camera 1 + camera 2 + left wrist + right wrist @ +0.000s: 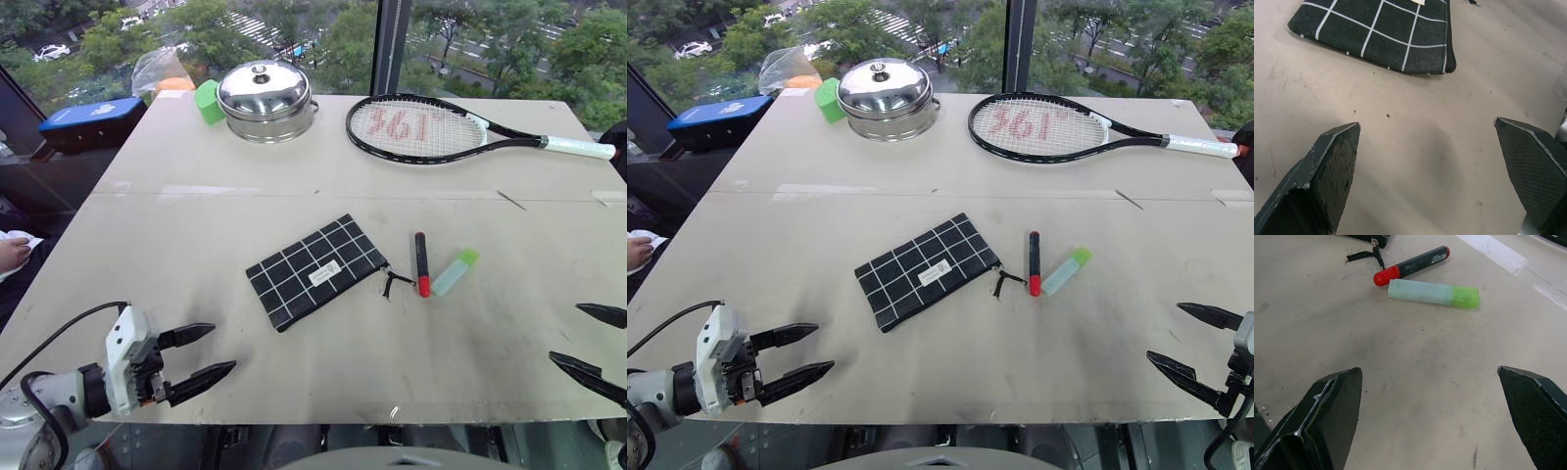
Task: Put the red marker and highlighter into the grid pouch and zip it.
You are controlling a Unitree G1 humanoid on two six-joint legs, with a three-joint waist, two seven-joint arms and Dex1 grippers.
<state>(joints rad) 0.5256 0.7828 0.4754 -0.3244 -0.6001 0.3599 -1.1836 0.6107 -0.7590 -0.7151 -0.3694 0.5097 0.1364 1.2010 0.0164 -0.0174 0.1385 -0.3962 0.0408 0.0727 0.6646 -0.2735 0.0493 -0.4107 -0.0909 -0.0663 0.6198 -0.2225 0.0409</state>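
Observation:
The grid pouch [315,270] lies flat at the middle of the table, its black zipper pull [395,283] trailing off its right end. Just right of that lies the red marker [421,264], black barrel with a red cap towards me. The highlighter [456,271], mint with a green cap, rests beside it on the right, its near end touching the red cap. My left gripper [206,353] hovers open near the table's front left edge, well short of the pouch [1381,34]. At the front right my right gripper [593,339] is open too, with the marker [1410,266] and highlighter [1433,292] ahead of it.
At the back stand a steel lidded pot [265,100], a green block [208,101] and a tennis racket [460,131]. A blue case [91,121] sits off the table's back left. A person's hand [14,254] shows at the left edge. The table's front edge [323,421] runs close below both grippers.

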